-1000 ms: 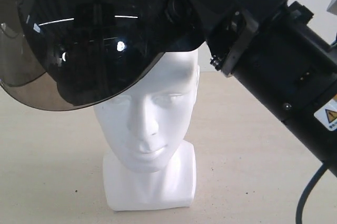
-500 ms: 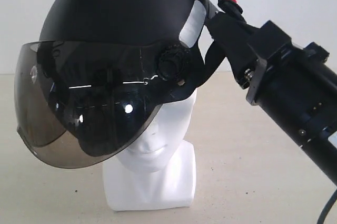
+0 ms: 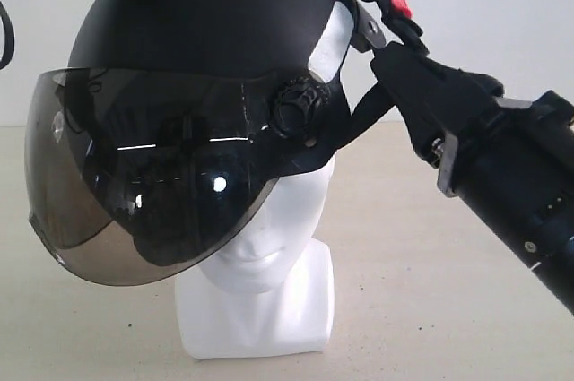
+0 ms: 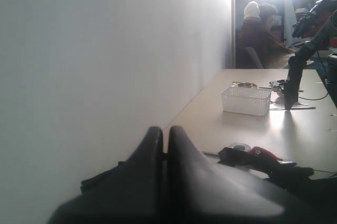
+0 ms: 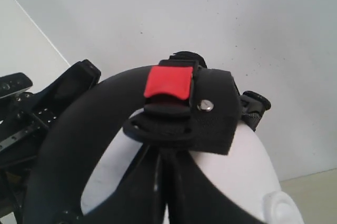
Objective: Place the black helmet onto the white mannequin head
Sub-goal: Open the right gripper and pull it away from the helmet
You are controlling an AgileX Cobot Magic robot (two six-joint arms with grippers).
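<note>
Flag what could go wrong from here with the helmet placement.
1. The black helmet sits tilted over the white mannequin head, visor low over the face; released now, it may slide forward.
2. The right hand seems to hold only the strap by the red buckle, so steering is loose.
3. The head looks unanchored on the table; a sideways tug could topple it.

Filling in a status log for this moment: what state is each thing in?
black helmet: tilted forward over the head's crown.
visor: lowered, covering the upper face.
white mannequin head: upright, crown covered.
right tool: shut on the helmet's strap.
left tool: shut, holding nothing visible.
</note>
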